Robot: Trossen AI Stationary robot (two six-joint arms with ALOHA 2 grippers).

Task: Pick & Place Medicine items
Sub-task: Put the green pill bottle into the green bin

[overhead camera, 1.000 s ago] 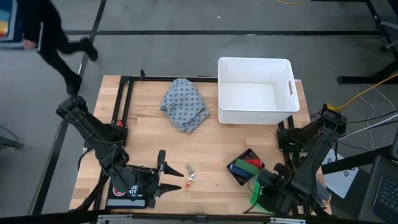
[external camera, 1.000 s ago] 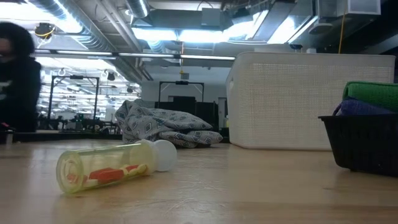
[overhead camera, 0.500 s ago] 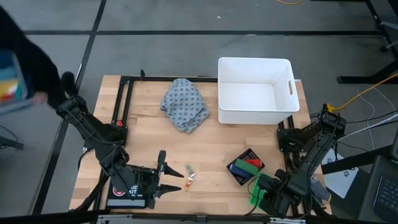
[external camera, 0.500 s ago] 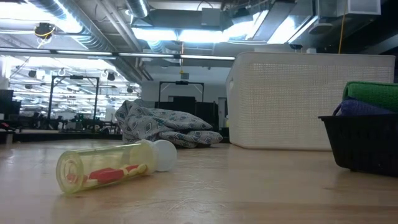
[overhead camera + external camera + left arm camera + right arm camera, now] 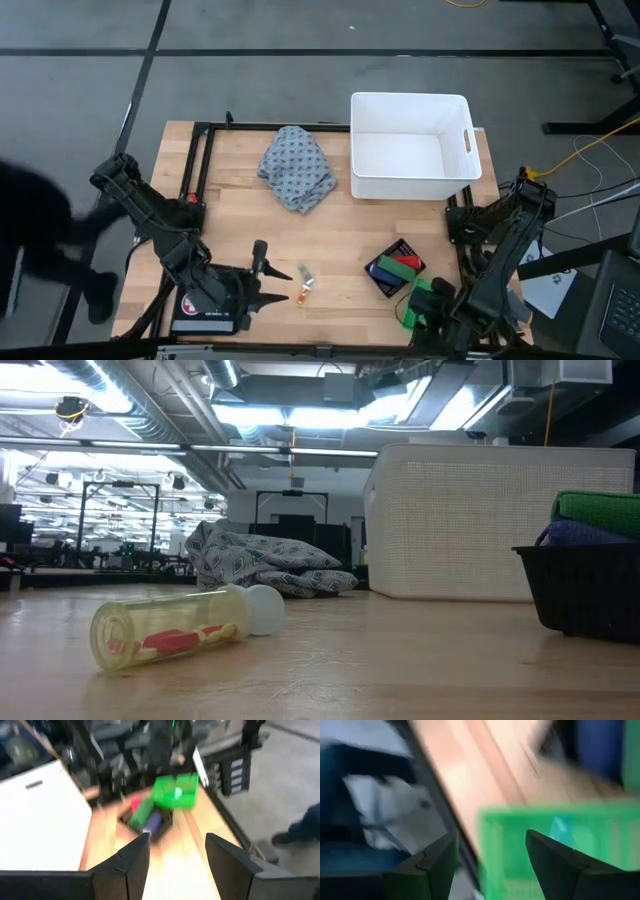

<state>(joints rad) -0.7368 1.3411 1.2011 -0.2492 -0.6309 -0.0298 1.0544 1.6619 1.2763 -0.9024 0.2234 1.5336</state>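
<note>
A small black tray (image 5: 381, 284) near the right front holds a blue cylinder (image 5: 383, 268), a green cylinder (image 5: 402, 263) and a red block (image 5: 410, 266). Beside it, by the near edge, lies a green box-shaped piece (image 5: 424, 298), with my right gripper (image 5: 492, 870) open just above it. A pale vial (image 5: 302, 271) lies on its side on the wood. My left gripper (image 5: 270, 282) stands open to the vial's left, with nothing between its fingers (image 5: 132, 862). My right gripper stands open at the green piece (image 5: 555, 845), with one finger on either side of the view of it. Blur hides whether a finger touches it. The piece rests on the table by the near edge.
A white bin (image 5: 466, 140) stands at the far right and a crumpled grey cloth (image 5: 298, 168) at the far middle. A black pouch (image 5: 203, 306) lies under my left arm at the near left. Bare wood lies between the cloth and the tray.
My right gripper has drawn back toward the table's near right corner, and more of the green piece shows beside the tray. A person beyond the table's left edge has walked toward the near side.
</note>
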